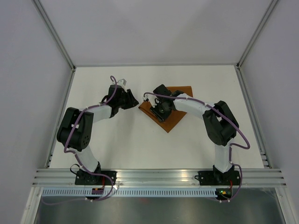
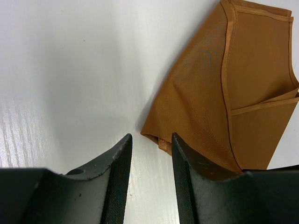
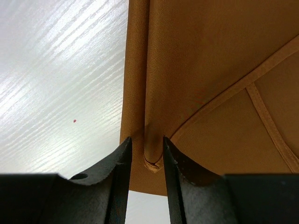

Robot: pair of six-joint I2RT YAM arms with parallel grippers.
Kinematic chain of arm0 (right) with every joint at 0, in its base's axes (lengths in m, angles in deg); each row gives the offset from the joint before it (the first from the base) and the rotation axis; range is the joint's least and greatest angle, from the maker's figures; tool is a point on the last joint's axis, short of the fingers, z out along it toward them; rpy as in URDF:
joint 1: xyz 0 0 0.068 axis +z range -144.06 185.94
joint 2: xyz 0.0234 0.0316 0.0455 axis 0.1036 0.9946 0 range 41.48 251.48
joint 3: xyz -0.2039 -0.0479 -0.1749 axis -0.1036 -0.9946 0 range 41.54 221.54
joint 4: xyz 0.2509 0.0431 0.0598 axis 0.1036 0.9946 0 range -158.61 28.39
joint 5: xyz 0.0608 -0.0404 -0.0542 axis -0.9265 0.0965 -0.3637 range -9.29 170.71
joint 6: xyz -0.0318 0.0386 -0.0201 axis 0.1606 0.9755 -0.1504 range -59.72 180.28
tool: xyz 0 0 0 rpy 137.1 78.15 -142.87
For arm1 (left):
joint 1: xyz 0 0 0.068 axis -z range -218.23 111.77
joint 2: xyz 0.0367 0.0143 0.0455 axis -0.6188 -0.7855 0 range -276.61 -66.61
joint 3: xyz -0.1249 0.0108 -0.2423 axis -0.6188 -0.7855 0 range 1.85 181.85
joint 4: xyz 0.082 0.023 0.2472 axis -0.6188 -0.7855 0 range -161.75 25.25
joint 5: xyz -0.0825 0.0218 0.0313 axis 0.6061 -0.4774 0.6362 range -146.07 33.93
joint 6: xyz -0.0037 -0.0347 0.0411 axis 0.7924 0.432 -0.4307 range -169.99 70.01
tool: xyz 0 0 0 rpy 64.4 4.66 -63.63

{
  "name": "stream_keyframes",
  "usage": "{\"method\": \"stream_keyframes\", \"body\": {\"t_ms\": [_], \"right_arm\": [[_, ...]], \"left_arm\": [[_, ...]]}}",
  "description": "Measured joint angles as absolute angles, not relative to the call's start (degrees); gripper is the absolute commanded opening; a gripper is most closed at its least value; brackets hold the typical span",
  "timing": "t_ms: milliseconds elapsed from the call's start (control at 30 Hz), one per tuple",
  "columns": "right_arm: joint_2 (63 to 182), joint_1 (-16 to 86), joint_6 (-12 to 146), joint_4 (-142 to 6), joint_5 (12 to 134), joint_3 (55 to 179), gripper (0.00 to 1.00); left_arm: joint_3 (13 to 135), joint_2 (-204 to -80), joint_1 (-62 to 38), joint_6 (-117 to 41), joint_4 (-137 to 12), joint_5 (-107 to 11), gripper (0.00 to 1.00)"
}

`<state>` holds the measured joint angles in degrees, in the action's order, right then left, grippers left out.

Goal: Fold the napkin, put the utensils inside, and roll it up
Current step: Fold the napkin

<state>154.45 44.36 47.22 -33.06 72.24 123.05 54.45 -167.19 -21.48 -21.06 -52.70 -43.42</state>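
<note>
The rust-orange napkin (image 1: 172,119) lies folded on the white table right of centre, with hemmed layers showing in the left wrist view (image 2: 210,93). My right gripper (image 1: 159,111) hangs over its left part. In the right wrist view its jaws (image 3: 147,140) stand slightly apart on either side of a raised fold of the napkin (image 3: 210,70), with a small gap on the left, so the fold is not squeezed. My left gripper (image 1: 134,100) is open and empty just left of the napkin. In its own view (image 2: 152,136) a napkin corner lies at its right fingertip. No utensils are in view.
An aluminium rail (image 1: 159,177) runs along the near edge by the arm bases. Slanted frame posts and white walls close in the table on the left, right and back. Bare white tabletop (image 1: 140,144) lies in front of the napkin.
</note>
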Motion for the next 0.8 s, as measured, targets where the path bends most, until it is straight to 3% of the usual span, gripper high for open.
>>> {"method": "stream_keyframes", "body": {"t_ms": [800], "right_arm": [[153.8, 44.2, 47.4, -33.5, 73.0, 123.9, 0.36]], "left_arm": [[54.8, -167.2, -21.5, -21.1, -52.7, -42.4, 0.45]]}}
